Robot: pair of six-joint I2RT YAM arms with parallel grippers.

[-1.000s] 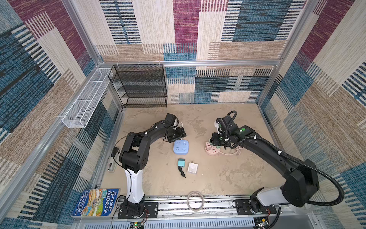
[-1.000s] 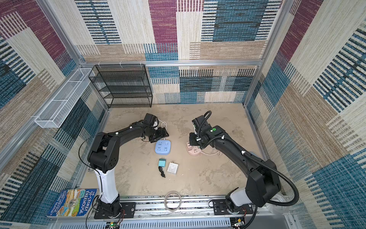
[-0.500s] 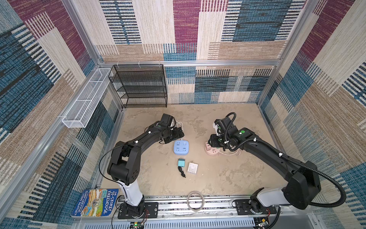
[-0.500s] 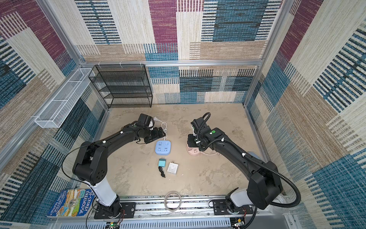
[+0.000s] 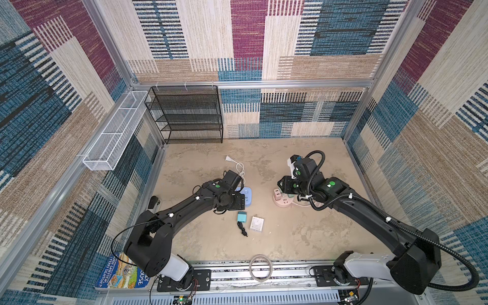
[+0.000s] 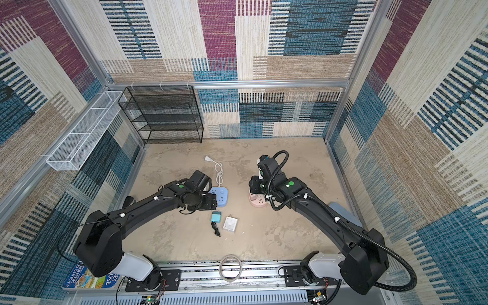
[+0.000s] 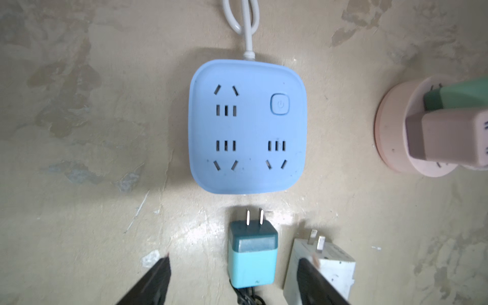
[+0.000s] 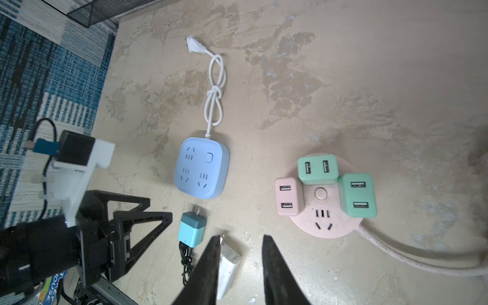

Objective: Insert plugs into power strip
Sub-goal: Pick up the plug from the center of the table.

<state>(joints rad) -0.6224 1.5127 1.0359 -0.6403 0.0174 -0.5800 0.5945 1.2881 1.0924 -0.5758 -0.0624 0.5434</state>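
A blue square power strip (image 5: 247,194) (image 7: 247,126) lies mid-table with all its sockets bare. Right of it, a round pink power strip (image 5: 284,202) (image 8: 320,224) carries two mint green plugs (image 8: 318,169) (image 8: 357,195) and a pink plug (image 8: 287,196). A teal plug (image 5: 241,216) (image 7: 252,258) with a black cord and a white plug (image 5: 257,224) (image 8: 229,266) lie flat near the blue strip's front edge. My left gripper (image 7: 235,260) hangs open above the teal plug, one finger on each side. My right gripper (image 8: 240,239) stands open and holds nothing, high above the pink strip.
A black wire rack (image 5: 184,113) stands at the back left, and a white wire basket (image 5: 113,132) hangs on the left wall. The blue strip's knotted white cord (image 5: 239,169) trails toward the back. A cord ring (image 5: 261,266) and a book (image 5: 121,274) lie at the front.
My left arm has stretched out and brought its gripper from behind the blue strip toward the front, over the teal plug. The right arm has barely moved.
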